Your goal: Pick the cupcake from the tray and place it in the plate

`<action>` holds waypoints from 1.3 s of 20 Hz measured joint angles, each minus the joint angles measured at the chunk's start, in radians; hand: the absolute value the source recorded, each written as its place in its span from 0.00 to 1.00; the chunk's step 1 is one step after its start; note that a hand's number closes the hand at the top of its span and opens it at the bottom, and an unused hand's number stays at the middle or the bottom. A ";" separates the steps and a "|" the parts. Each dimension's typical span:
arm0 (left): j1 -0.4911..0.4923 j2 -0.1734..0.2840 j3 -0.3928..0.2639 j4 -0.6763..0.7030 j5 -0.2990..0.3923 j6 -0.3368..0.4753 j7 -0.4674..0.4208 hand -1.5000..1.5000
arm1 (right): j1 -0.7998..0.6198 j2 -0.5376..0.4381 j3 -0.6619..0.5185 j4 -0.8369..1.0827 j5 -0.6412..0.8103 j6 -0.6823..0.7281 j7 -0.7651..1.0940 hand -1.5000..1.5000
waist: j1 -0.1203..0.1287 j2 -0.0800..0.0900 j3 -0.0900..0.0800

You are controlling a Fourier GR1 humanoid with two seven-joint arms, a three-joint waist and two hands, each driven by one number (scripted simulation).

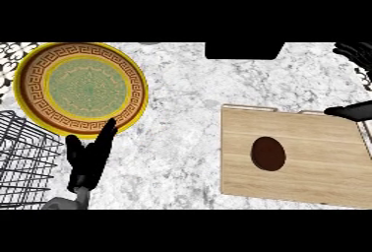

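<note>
Cupcake (268, 153), a dark brown oval, sits on the wooden tray (320, 167) at the right of the bench (189, 98). Right hand (352, 111) is nearer, at the tray's upper right edge; I cannot tell its fingers. Left hand (88, 160), fingers straight, rests just below the plate (80, 88), well left of the cupcake.

The plate (81, 88) has a yellow rim, a brown band with a pale key pattern, and a green centre with fine ornament. The tray (305, 172) is light wood grain. The cupcake (268, 153) is dark brown. The counter (181, 98) is white-grey marble. The rack (25, 157) is black wire. Both hands (91, 160) (352, 110) are black.
</note>
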 measured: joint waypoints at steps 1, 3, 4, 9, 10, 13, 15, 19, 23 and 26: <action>0.005 -0.005 -0.004 -0.005 -0.002 0.004 0.002 0.50 | 0.004 -0.022 0.022 -0.007 0.029 0.015 -0.004 0.00 | -0.001 0.000 -0.001; 0.002 -0.011 -0.010 -0.005 -0.008 0.008 0.010 0.50 | -0.006 -0.072 0.068 -0.016 0.084 0.058 0.003 0.00 | -0.002 0.000 -0.002; 0.003 -0.004 -0.004 -0.008 -0.002 0.000 0.017 0.50 | -0.005 -0.095 0.091 -0.031 0.109 0.080 0.007 0.00 | -0.004 -0.001 -0.003; 0.022 -0.017 -0.006 -0.012 -0.013 -0.001 -0.005 0.50 | -0.023 -0.144 0.192 -0.119 0.209 0.149 0.066 0.00 | -0.009 -0.004 -0.003; 0.028 -0.019 -0.004 -0.017 -0.015 0.000 -0.006 0.50 | -0.014 -0.148 0.207 -0.151 0.225 0.154 0.082 0.00 | -0.012 -0.005 -0.003; 0.044 -0.015 0.000 -0.036 -0.019 -0.001 0.006 0.50 | 0.022 -0.143 0.246 -0.244 0.275 0.149 0.150 0.00 | -0.017 -0.006 -0.003; 0.044 -0.019 0.004 -0.041 -0.026 0.004 0.015 0.50 | 0.057 -0.125 0.268 -0.312 0.302 0.142 0.199 0.00 | -0.019 -0.005 -0.004; 0.038 -0.027 0.020 -0.032 -0.034 -0.012 0.024 0.50 | 0.097 -0.063 0.300 -0.415 0.357 0.124 0.304 0.00 | -0.019 -0.004 -0.003; 0.045 -0.038 0.032 -0.042 -0.045 -0.018 0.033 0.50 | 0.161 -0.023 0.325 -0.495 0.430 0.102 0.362 0.00 | -0.018 -0.004 -0.003; 0.033 -0.059 0.035 -0.026 -0.061 -0.023 0.022 0.50 | 0.157 0.014 0.343 -0.521 0.459 0.134 0.429 0.00 | -0.017 -0.004 -0.003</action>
